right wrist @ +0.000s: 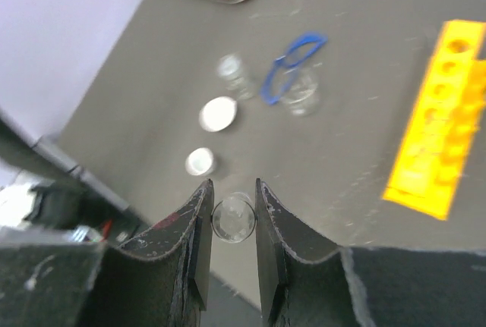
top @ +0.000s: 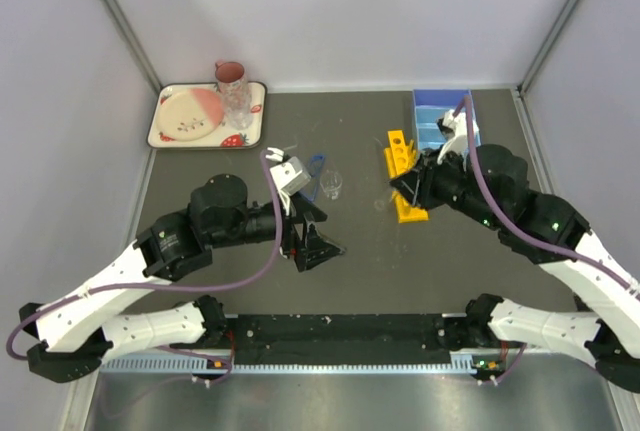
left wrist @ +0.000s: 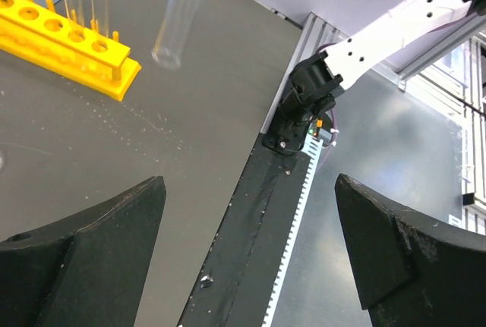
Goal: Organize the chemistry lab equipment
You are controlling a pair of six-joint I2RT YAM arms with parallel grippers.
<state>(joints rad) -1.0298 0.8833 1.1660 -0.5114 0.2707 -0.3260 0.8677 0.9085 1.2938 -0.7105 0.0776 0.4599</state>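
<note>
The desk point(top: 350, 121) is dark grey, almost charcoal. The tube rack point(top: 405, 179) is bright yellow, and the divided tray point(top: 430, 101) is plain blue. The goggles point(top: 314, 165) have a blue rim. The round dishes point(right wrist: 219, 114) are white and the glass tube point(right wrist: 232, 219) is clear. The corner tray point(top: 250, 126) is cream with red strawberries, its plate point(top: 190, 113) pink and cream, the mug point(top: 231, 74) pink. The left pincer point(left wrist: 249, 183) and right pincer point(right wrist: 233, 187) are black.

The tabletop point(top: 400, 271) looks matt and dusty, the yellow rack point(left wrist: 45, 42) smooth plastic, the tube point(right wrist: 232, 219) clear glass.
</note>
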